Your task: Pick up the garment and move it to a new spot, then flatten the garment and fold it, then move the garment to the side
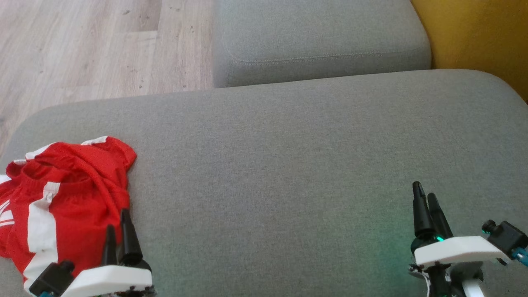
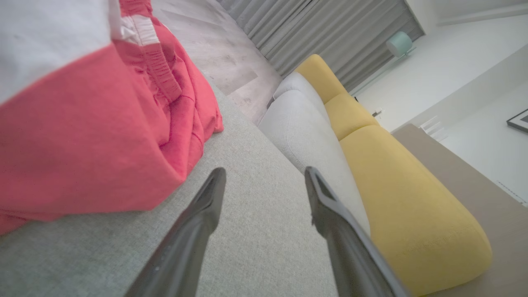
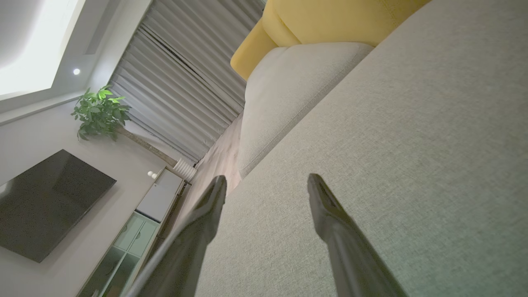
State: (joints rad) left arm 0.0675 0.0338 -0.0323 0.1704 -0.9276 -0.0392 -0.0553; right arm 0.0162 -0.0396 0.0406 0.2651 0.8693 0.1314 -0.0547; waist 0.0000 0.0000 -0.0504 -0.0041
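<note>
Left gripper (image 1: 117,219) at lower left, fingers spread, nothing between them. It sits just beside the near right edge of the garment (image 1: 70,198); cannot tell if it touches. Right gripper (image 1: 424,189) at lower right, fingers also spread and empty, over bare cushion, well apart from the garment. The garment is red with white stripes, crumpled in a heap at the left end of the grey seat cushion (image 1: 280,165). Beyond it, a second grey cushion (image 1: 317,37), with wood floor (image 1: 95,45) to its left and a yellow cushion (image 1: 474,37) at far right. Grey curtains (image 3: 185,82) further back.
</note>
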